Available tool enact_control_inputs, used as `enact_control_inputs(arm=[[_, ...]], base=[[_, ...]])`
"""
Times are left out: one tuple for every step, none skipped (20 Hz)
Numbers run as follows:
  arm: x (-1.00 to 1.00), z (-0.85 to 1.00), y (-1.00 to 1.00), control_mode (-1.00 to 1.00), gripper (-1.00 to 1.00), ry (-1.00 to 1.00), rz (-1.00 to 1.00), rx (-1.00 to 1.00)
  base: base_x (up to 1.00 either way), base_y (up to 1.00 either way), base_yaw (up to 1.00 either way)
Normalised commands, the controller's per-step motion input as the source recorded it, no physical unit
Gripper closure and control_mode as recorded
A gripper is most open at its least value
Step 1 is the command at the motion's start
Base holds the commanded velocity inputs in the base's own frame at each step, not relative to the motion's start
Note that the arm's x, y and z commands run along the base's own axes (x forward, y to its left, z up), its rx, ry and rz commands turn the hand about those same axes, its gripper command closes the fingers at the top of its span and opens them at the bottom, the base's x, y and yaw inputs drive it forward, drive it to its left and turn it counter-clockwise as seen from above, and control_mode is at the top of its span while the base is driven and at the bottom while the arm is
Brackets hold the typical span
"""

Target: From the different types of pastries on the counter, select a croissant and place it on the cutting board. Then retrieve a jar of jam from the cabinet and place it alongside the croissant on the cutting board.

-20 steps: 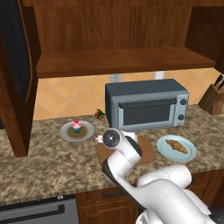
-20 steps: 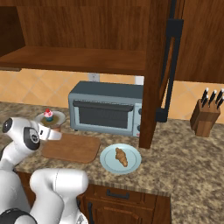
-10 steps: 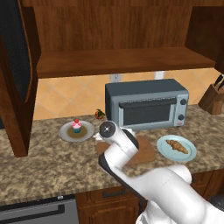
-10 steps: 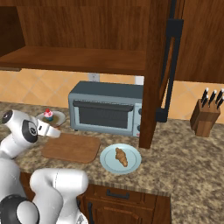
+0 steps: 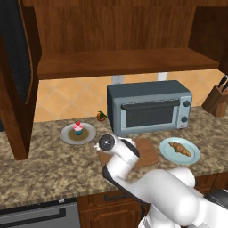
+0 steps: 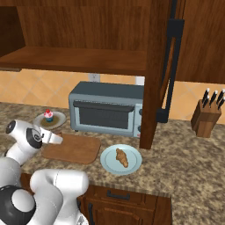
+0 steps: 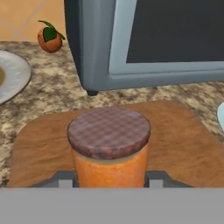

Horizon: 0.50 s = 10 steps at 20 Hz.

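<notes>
Hand view: jaws clamped on the jar of jam [image 7: 109, 148] over the cutting board [image 7: 183, 140]; no writing legible.

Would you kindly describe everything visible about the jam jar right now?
The jar of jam is a squat cylinder with an orange body and a flat, checked reddish-brown lid slightly wider than the body. It stands upright between the gripper fingers, which press against its lower sides, over the near part of the cutting board, in front of the toaster oven. Whether its base touches the board cannot be told.
</notes>
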Motion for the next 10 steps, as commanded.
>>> enact_control_inputs(arm=[[0.17,-0.16,0.00,-1.00,1.00,-0.04,0.03,0.00],[0.16,-0.09,0.00,-1.00,1.00,-0.01,0.02,0.00],[0.12,0.00,0.00,-1.00,1.00,0.00,0.02,0.00],[0.07,0.00,0.00,-1.00,1.00,0.00,0.00,0.00],[0.04,0.00,0.00,-1.00,1.00,0.00,0.00,0.00],[0.01,-0.05,0.00,-1.00,1.00,0.01,0.00,0.00],[0.00,-0.15,0.00,-1.00,1.00,0.07,0.00,0.02],[0.00,-0.16,0.00,-1.00,1.00,0.08,0.00,0.02],[0.00,-0.08,0.00,-1.00,1.00,0.12,0.00,0.04],[0.00,-0.01,0.09,-1.00,1.00,0.22,0.00,0.01]], base=[[0.00,0.00,0.00],[0.00,0.00,0.00],[0.00,0.00,0.00],[0.00,0.00,0.00],[0.00,0.00,0.00],[0.00,0.00,0.00],[0.00,0.00,0.00],[0.00,0.00,0.00],[0.00,0.00,0.00],[0.00,0.00,0.00]])
